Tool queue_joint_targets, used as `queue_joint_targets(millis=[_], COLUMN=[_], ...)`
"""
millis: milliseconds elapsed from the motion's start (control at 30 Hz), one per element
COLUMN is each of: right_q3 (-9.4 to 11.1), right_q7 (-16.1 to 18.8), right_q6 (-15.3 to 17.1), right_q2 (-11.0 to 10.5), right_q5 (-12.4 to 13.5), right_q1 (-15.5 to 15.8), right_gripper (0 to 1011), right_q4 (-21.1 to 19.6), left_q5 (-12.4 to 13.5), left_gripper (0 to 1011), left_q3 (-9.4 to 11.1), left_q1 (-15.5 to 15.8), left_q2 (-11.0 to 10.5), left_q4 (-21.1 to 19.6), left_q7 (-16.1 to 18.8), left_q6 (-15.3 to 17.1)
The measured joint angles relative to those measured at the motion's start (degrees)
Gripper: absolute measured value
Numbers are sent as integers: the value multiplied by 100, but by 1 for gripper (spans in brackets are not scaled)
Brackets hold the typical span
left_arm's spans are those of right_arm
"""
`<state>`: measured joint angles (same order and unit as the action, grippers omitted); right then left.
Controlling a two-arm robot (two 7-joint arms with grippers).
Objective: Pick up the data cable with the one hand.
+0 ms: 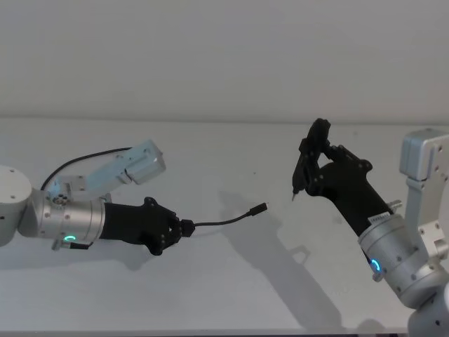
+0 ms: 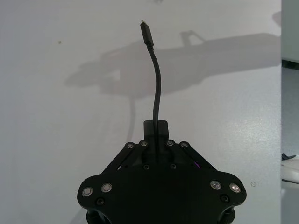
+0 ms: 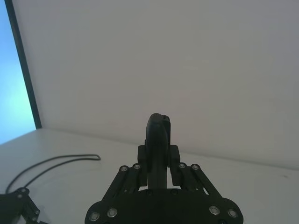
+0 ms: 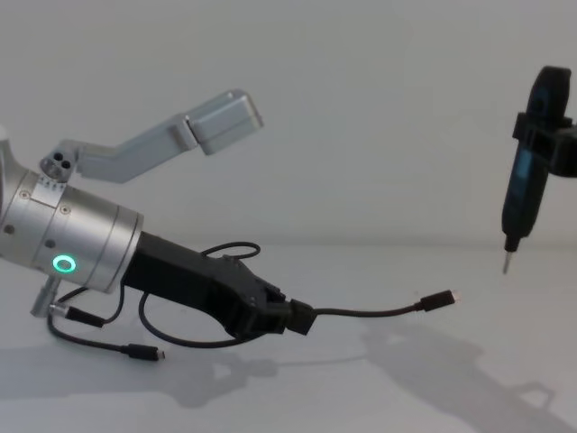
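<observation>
Chest view: thin black data cable (image 4: 370, 313), bright-tipped plug (image 4: 439, 299), clamped in left tool (image 4: 297, 318); right tool (image 4: 545, 131) clutching dark driver (image 4: 520, 198).

Data cable (image 2: 157, 88) blk, plug tip bright metal. Left hand (image 4: 299, 319) blk, wrist silver w/ green ring. Tool (image 4: 527, 180) dark blue-blk. Bench (image 1: 210, 295) white.
</observation>
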<state>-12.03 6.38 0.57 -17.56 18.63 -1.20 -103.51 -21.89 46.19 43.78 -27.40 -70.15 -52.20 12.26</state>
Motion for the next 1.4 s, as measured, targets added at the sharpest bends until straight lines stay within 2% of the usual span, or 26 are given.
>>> queue_joint_targets(millis=[733,1400], right_q3=[82,128], right_q7=[245,399], right_q6=[-78,-55], right_q2=[370,544], right_q5=[387,485], right_q1=[-188,-283], right_gripper=[275,275], right_q4=[238,480], left_q5=[-121,-139], left_gripper=[40,40], left_q3=[-100,-117], left_q1=[-87,-101], left_q2=[-147,-171], left_q4=[-240,-277], left_q7=[-23,-27], left_q6=[-119,-137])
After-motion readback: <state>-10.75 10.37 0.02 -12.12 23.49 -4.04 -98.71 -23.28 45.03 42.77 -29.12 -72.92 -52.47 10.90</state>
